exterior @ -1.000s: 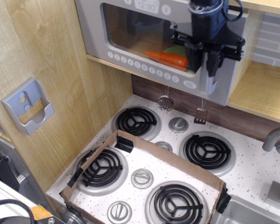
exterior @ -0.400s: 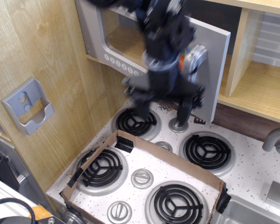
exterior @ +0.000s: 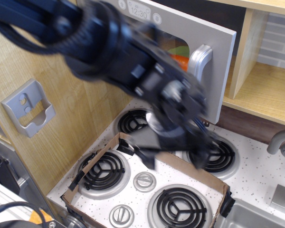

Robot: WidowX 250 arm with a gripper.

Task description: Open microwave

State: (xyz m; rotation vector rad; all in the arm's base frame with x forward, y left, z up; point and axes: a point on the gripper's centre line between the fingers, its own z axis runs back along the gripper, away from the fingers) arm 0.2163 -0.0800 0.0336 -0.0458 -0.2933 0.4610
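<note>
Grey door of the microwave [exterior: 190,33] hangs ajar, silver handle [exterior: 199,64] upright on its right edge. Your gripper [exterior: 173,154] is blurred, well below the handle over the stove [exterior: 147,183], so I can't tell its jaws; handle's up-right from you.

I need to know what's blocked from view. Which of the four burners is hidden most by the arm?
The back-right burner: the blurred arm covers much of its left side, while the other three show more of their coils.
</note>
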